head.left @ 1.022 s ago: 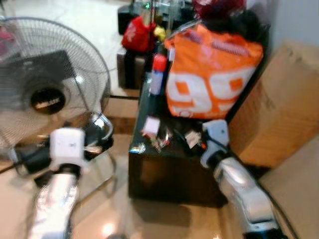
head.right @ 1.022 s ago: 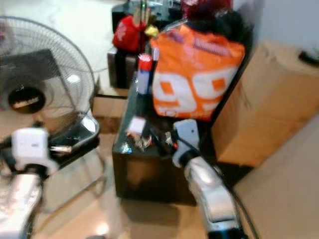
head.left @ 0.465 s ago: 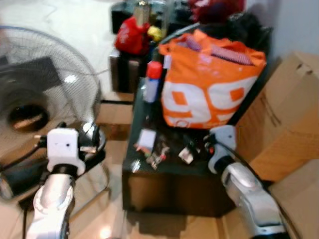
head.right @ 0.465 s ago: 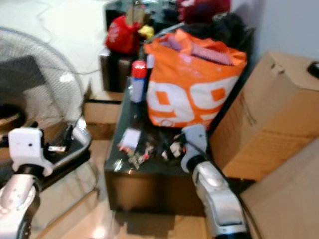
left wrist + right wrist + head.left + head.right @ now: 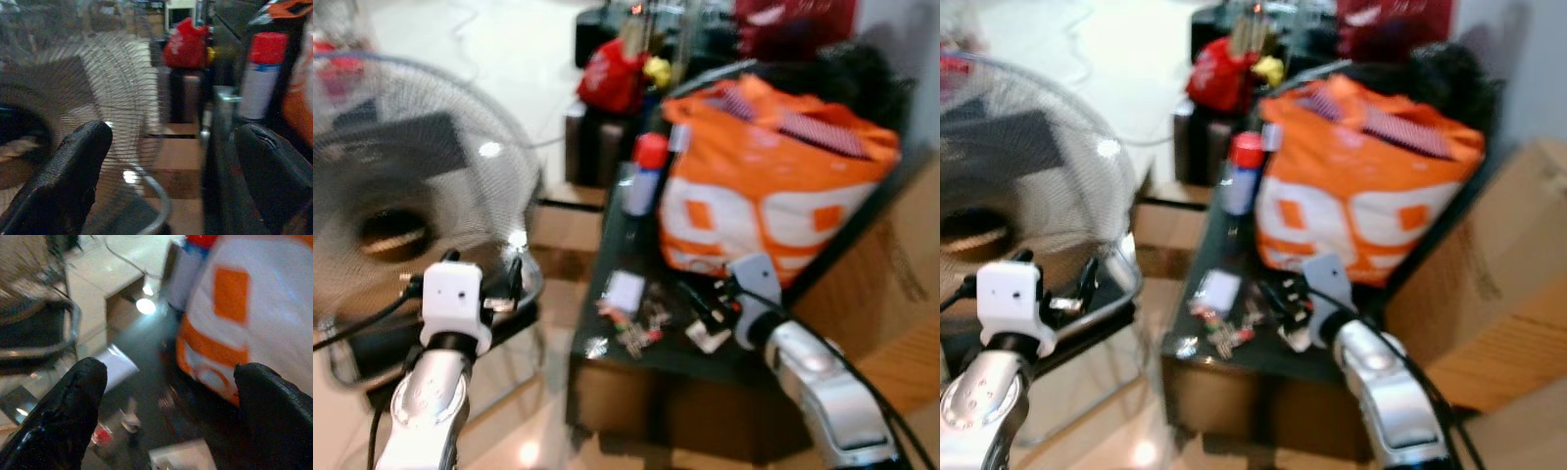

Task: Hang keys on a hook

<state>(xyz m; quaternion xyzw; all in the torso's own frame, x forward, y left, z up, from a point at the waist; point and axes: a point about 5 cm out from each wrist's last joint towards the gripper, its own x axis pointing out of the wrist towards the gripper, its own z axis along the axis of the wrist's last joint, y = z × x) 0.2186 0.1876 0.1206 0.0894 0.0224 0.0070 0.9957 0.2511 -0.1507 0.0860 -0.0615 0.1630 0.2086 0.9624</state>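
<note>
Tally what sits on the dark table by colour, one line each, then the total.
Orange: 1, the bag
White with red cap: 1, the spray can
White: 2, the card and the tag
Mixed, blurred: 1, the keys
Total: 5

dark table [image 5: 636, 357] | orange bag [image 5: 769, 196] at back | spray can [image 5: 644, 176] beside bag | keys [image 5: 641, 328], white card [image 5: 625, 291] before bag
</note>
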